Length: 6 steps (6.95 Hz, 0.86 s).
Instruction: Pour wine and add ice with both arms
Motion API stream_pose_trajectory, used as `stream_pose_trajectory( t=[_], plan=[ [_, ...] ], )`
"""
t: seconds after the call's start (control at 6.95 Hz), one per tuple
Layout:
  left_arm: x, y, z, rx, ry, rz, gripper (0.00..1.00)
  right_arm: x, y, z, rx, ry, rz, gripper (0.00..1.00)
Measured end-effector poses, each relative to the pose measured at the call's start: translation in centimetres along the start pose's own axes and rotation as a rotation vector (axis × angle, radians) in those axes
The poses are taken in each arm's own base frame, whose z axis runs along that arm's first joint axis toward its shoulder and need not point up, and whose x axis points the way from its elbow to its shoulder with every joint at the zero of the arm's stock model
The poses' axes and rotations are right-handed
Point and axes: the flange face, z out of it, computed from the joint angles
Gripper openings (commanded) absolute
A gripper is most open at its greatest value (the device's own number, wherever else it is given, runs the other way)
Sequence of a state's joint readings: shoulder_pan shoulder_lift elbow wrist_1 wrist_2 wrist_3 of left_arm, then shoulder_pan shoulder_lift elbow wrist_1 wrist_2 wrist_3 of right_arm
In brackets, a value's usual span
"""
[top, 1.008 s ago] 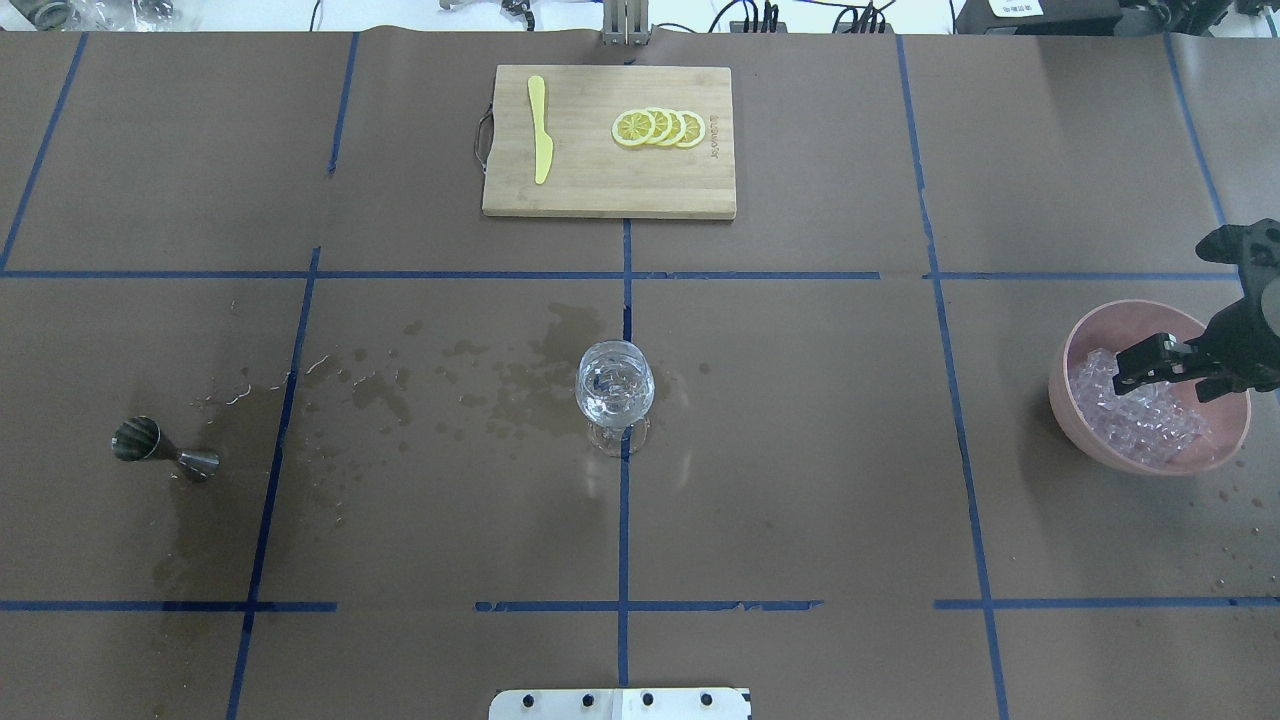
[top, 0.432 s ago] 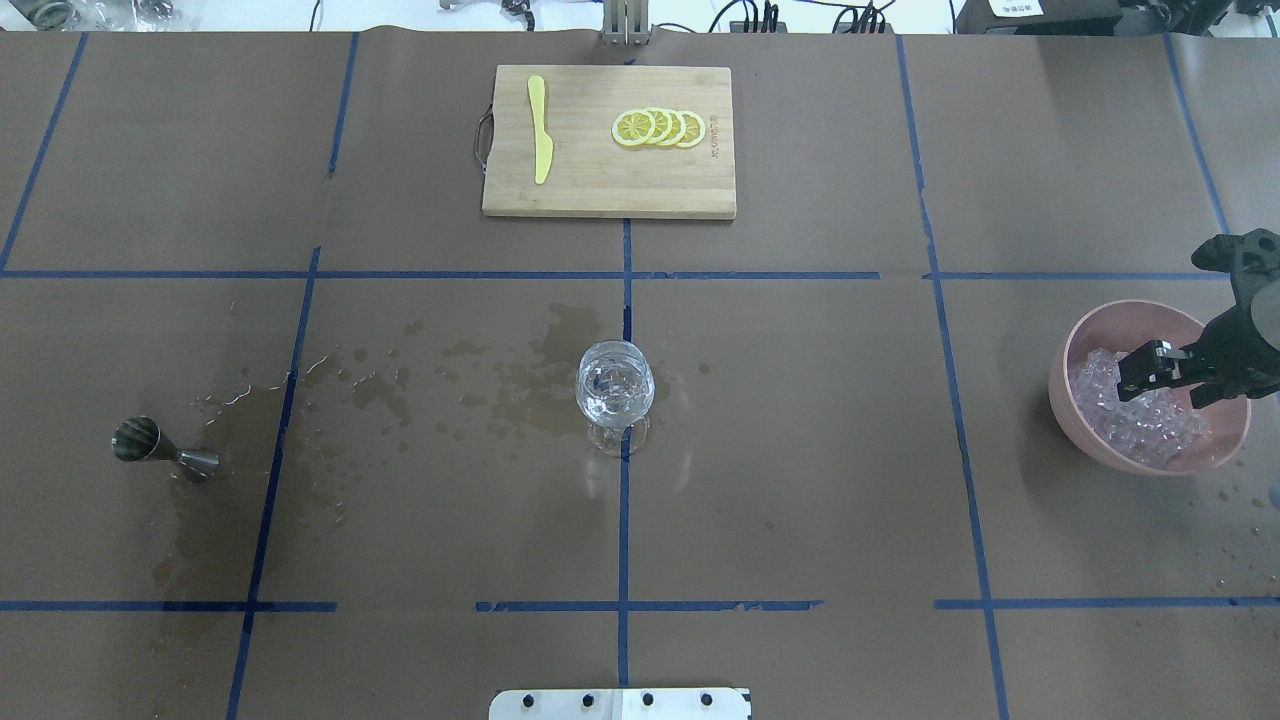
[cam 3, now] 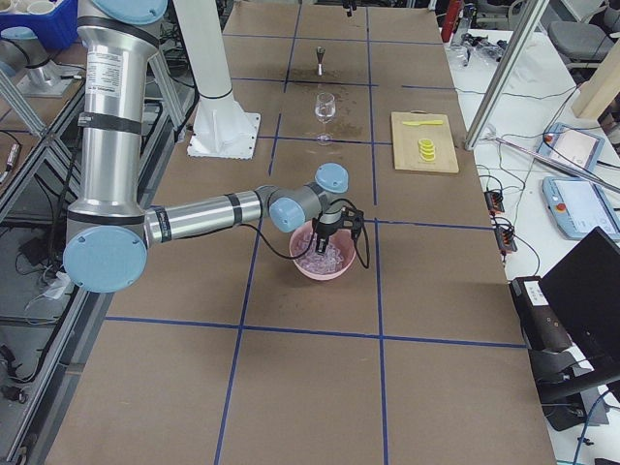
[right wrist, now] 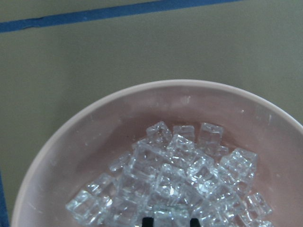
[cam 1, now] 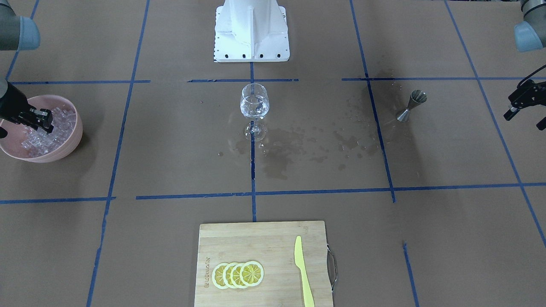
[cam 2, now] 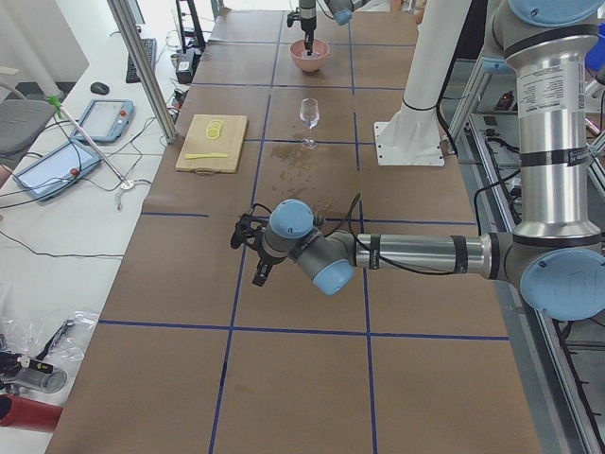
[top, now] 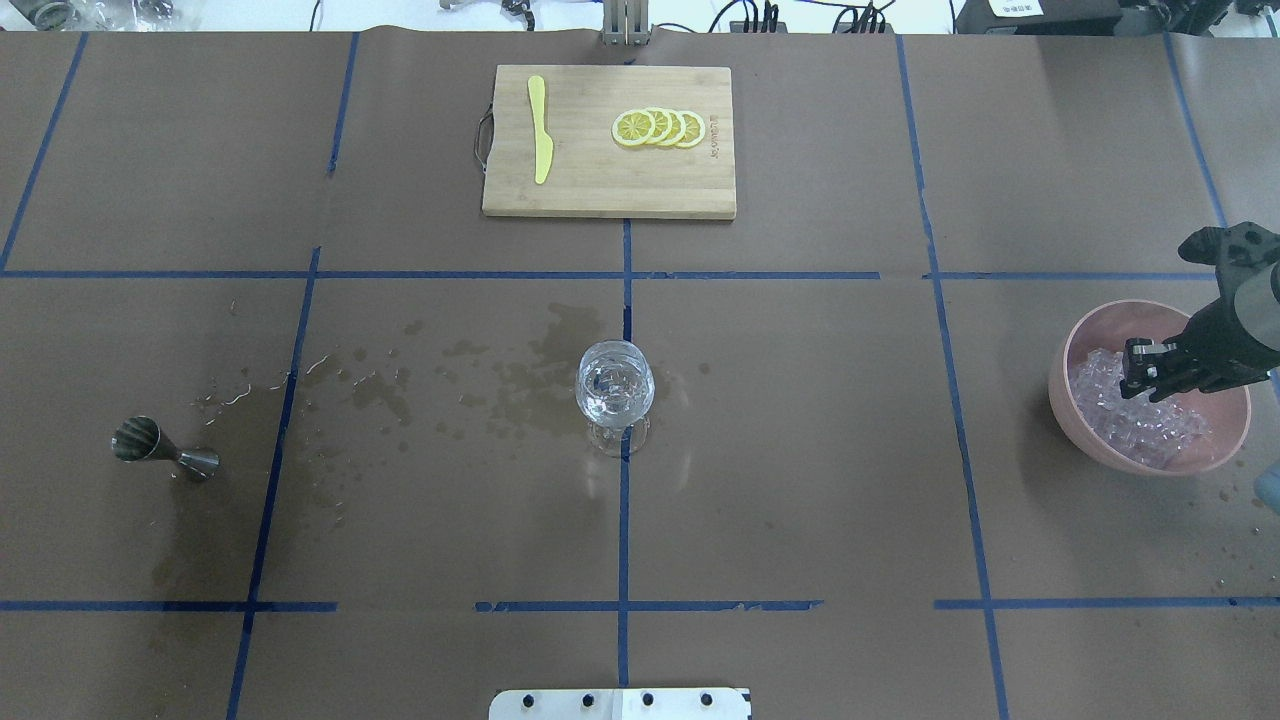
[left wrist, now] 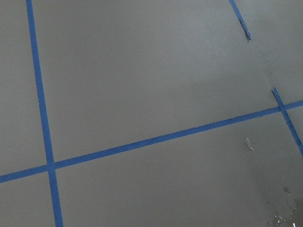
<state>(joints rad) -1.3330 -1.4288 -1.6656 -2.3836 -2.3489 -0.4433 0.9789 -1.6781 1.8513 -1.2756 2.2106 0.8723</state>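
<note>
At the table's right end, a pink bowl (top: 1058, 390) heaped with ice (right wrist: 180, 179), many small clear cubes. Down among them, the right gripper (top: 1140, 378), fingertips (right wrist: 147, 221) a narrow gap apart with ice between; cannot tell whether a cube is pinched. Mid-table, upright on a blue tape line, a wine glass (top: 615, 385), clear, contents hard to judge. Far left, a steel jigger (top: 165, 452) upright beside wet stains. Past it, over bare paper, the left gripper (cam 1: 523, 121), fingers spread wide, holding nothing.
</note>
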Motion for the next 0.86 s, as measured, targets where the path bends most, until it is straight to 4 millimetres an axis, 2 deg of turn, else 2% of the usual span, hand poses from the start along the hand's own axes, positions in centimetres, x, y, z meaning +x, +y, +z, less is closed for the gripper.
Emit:
stream_pose_trajectory(
  t=[0.14, 0.43, 0.58, 0.72, 0.86],
  plan=[
    [0.1, 0.2, -0.2, 0.001, 0.001, 0.001, 1.00, -1.3, 0.3, -1.7, 0.022, -0.026, -0.023, 0.00],
    [1.1, 0.6, -1.2, 0.016, 0.012, -0.004, 1.00, -5.5, 1.5, -8.6, 0.115, -0.124, -0.091, 0.00],
    [1.6, 0.7, -1.6, 0.029, 0.021, -0.020, 1.00, -8.5, 1.7, -11.7, 0.156, -0.183, -0.105, 0.00],
    [1.9, 0.7, -1.7, 0.038, 0.030, -0.042, 1.00, -13.1, 1.7, -13.6, 0.168, -0.247, -0.074, 0.00],
    [2.1, 0.7, -1.8, 0.037, 0.042, -0.052, 1.00, -19.5, 2.5, -14.6, 0.144, -0.308, -0.031, 0.00]
  ],
)
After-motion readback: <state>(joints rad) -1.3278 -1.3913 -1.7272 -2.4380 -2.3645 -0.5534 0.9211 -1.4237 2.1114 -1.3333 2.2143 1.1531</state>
